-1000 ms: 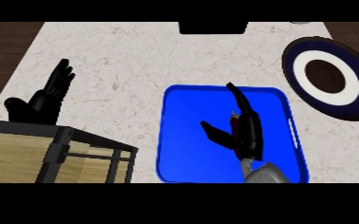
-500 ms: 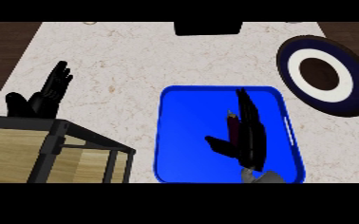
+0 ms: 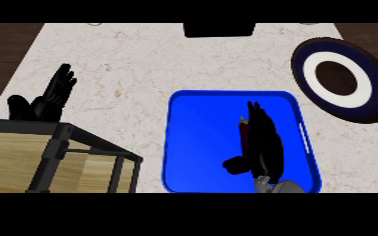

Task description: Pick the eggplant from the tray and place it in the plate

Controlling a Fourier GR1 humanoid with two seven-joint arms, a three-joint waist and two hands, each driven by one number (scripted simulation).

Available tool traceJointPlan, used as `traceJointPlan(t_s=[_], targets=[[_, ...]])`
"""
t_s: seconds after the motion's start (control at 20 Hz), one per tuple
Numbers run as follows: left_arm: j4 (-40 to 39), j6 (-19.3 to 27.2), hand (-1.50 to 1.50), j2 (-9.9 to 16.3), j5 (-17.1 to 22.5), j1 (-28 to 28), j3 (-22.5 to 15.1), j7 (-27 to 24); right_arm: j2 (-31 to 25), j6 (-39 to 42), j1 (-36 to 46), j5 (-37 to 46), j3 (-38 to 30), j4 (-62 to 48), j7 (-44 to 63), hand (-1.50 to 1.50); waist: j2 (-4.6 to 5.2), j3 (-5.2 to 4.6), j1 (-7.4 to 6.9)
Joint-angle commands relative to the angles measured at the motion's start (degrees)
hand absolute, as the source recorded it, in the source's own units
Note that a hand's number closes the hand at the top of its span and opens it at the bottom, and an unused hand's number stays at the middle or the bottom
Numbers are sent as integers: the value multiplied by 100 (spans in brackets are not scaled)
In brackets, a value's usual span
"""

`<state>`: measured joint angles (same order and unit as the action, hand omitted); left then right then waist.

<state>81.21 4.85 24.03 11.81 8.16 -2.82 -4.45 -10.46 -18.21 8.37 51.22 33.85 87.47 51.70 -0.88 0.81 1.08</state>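
Closing round the eggplant (image 3: 243, 126) looks the step: right hand (image 3: 260, 145) lies over it in the blue tray (image 3: 199, 145), fingers straight (nothing held). Curl before lifting toward the plate (image 3: 336, 78).

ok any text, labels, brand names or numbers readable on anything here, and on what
None: no words, numbers or signs show anywhere.
Blue rectangular tray: plain.
Round dark-blue plate with white ring: plain bands only.
Black object at the counter's far edge: unmarked.
Wooden black-framed crate: unmarked.
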Motion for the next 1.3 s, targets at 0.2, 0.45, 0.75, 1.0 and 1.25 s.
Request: traceJointPlan(t_s=[0.2,0.45,0.75,1.0,1.25], targets=[[-386,-68,0,-426,-175,-540,-287,-295,89,1457,100,27,-65,530,1311,-150,87,-93,-67],[-145,-36,0,-429,-176,-478,-239,-21,149,2135,159,21,-203,509,1727,-150,83,-90,-119],[-633,-210,0,-451,-216,-374,-62,-348,178,2365,2,-121,-386,496,1561,-150,98,-92,-60],[-487,-165,0,-432,-280,-171,1,-39,411,2076,100,101,-480,-76,1307,-150,98,-84,-107],[-348,-298,0,-500,-314,-340,-29,-184,407,2075,14,312,-566,-474,1277,-150,96,-84,-128]])
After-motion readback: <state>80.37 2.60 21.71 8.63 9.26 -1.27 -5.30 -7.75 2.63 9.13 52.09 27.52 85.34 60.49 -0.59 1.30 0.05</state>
